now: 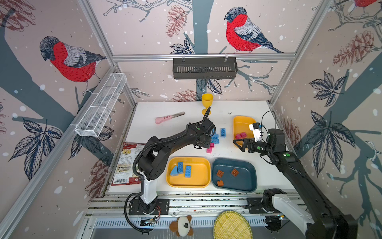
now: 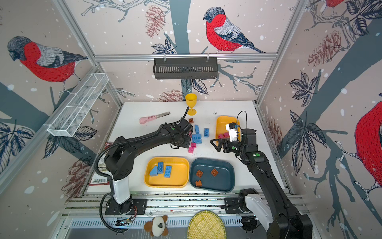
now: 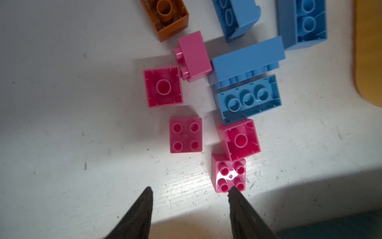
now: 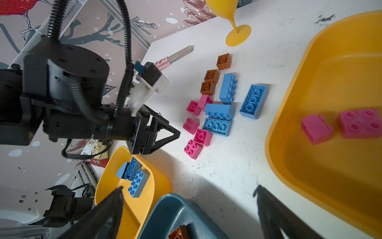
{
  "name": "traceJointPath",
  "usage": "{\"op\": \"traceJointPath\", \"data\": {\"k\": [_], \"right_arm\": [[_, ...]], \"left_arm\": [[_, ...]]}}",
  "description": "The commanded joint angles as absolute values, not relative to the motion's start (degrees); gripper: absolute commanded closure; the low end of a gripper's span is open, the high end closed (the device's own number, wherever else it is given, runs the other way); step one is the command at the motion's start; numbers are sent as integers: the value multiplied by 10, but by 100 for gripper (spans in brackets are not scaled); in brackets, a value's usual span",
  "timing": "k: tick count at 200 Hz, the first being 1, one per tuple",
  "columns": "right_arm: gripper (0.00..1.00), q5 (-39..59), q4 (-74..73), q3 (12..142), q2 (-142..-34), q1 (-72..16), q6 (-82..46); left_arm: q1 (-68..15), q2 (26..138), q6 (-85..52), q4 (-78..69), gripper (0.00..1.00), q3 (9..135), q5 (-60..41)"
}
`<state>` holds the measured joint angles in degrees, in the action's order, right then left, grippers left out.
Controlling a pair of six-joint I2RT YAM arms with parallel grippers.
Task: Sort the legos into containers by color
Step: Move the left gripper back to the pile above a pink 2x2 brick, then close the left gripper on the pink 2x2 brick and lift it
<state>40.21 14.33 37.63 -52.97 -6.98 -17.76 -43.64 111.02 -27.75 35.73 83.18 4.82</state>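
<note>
Left gripper (image 3: 190, 189): I see it parted, empty
Pink brick (image 3: 228, 173): beside one fingertip (image 3: 235, 198), outside the gap
Right gripper (image 4: 189, 189): wide, farther off

Both top views are bright, edges lens-bent. In the left wrist view shadow crosses the table (image 3: 62, 93); one pink lego (image 3: 228, 175) glares.

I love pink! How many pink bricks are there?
7. Two pink bricks lie in the far yellow tray; five loose on the table by the left gripper. More could be hidden.
</note>
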Motion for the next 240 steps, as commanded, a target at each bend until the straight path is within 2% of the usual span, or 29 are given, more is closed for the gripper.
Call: {"op": "traceJointPath", "data": {"k": [1, 117, 151, 186, 240], "right_arm": [[1, 404, 117, 378, -534, -74, -173], [1, 394, 119, 375, -547, -75, -161], [0, 391, 122, 374, -548, -75, -157], [1, 391, 123, 376, -550, -74, -155], [1, 395, 128, 383, -547, -48, -148]], "left_arm": [[-433, 1132, -290, 344, 43, 846, 75], [-427, 1219, -286, 343, 51, 891, 98], [-428, 1226, -287, 352, 60, 899, 114], [-429, 1228, -280, 361, 75, 914, 106], [-427, 1177, -258, 377, 73, 982, 25]]}}
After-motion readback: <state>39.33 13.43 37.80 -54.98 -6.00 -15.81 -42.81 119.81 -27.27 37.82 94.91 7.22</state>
